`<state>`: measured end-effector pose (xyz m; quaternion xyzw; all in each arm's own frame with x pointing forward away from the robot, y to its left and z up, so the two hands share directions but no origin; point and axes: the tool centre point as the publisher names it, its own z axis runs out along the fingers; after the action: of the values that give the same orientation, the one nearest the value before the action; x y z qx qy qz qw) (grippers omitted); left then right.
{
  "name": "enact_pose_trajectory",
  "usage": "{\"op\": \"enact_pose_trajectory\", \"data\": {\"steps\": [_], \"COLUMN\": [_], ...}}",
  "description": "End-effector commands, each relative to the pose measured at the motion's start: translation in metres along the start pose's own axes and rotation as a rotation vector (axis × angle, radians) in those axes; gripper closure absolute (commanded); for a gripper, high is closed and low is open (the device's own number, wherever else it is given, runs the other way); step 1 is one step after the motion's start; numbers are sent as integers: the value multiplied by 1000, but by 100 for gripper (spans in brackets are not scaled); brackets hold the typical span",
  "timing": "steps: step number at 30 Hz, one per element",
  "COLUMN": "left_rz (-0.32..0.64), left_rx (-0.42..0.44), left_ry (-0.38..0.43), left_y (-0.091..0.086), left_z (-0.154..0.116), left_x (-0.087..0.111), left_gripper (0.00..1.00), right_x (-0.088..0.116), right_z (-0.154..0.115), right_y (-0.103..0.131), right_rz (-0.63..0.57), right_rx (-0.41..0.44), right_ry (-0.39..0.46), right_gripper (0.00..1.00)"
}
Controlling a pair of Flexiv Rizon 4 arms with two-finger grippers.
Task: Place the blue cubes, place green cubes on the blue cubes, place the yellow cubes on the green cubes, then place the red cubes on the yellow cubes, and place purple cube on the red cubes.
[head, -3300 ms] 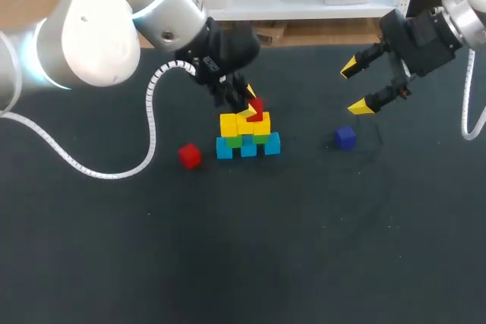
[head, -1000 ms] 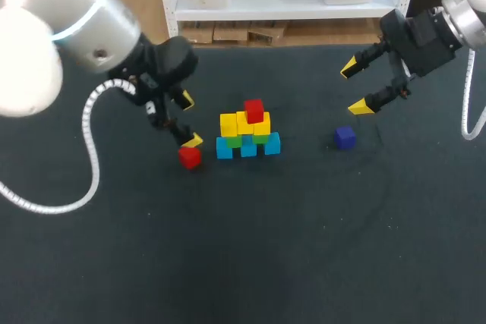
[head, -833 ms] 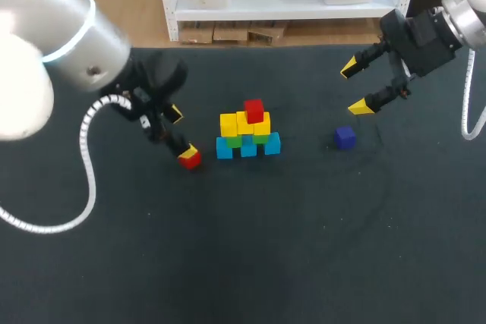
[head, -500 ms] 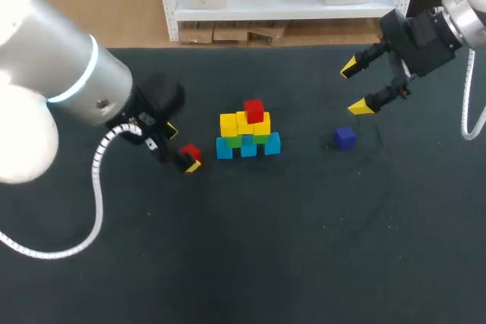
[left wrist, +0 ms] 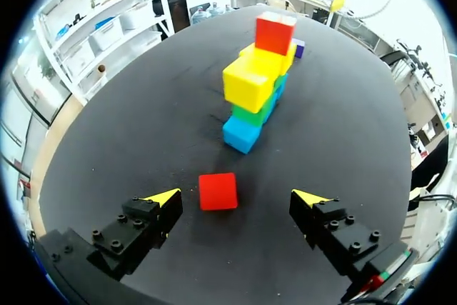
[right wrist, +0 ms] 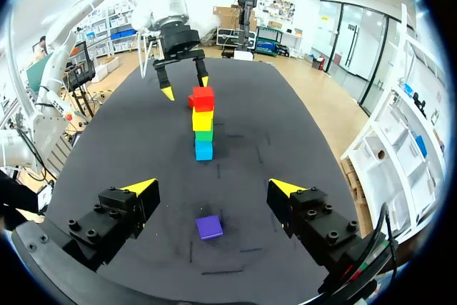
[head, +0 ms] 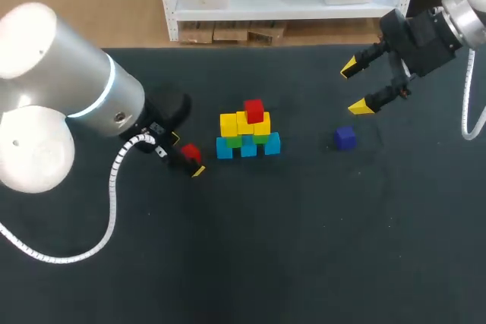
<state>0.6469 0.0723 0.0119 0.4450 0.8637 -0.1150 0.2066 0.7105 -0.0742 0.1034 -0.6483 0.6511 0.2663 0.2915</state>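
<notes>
Your left tool [left wrist: 236, 197] is released and low over the table [left wrist: 136, 112]. The red cube [left wrist: 218, 191] lies between its fingers and touches neither of them. Ahead of this tool stands the stack [left wrist: 255, 87]: blue at the bottom, then green, then yellow, and a red top cube [left wrist: 275, 33]. Your right tool [right wrist: 213, 187] is also released and grasps nothing. The purple cube [right wrist: 209, 227] lies on the table under it.

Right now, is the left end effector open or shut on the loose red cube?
Open: the left end effector has its yellow tips apart, the loose red cube between them, touching neither.
</notes>
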Motion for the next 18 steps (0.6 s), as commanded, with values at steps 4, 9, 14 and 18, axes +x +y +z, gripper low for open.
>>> {"op": "enact_pose_trajectory", "data": {"steps": [4, 9, 14, 18], "left_rz": [-4, -3, 0, 1], "left_rx": [3, 12, 10, 10], "left_ry": [3, -8, -17, -22], "left_y": [7, 11, 13, 13], "left_z": [7, 10, 11, 13], "left_x": [6, 7, 5, 5], "left_gripper": [0, 0, 0, 24], "right_x": [0, 0, 0, 0], "right_z": [1, 1, 1, 1], "right_y": [-1, -1, -1, -1], "right_rz": [-1, -1, -1, -1], "right_rx": [-1, -1, -1, -1], "right_ry": [-2, -2, -2, -2], "right_gripper": [0, 0, 0, 0]}}
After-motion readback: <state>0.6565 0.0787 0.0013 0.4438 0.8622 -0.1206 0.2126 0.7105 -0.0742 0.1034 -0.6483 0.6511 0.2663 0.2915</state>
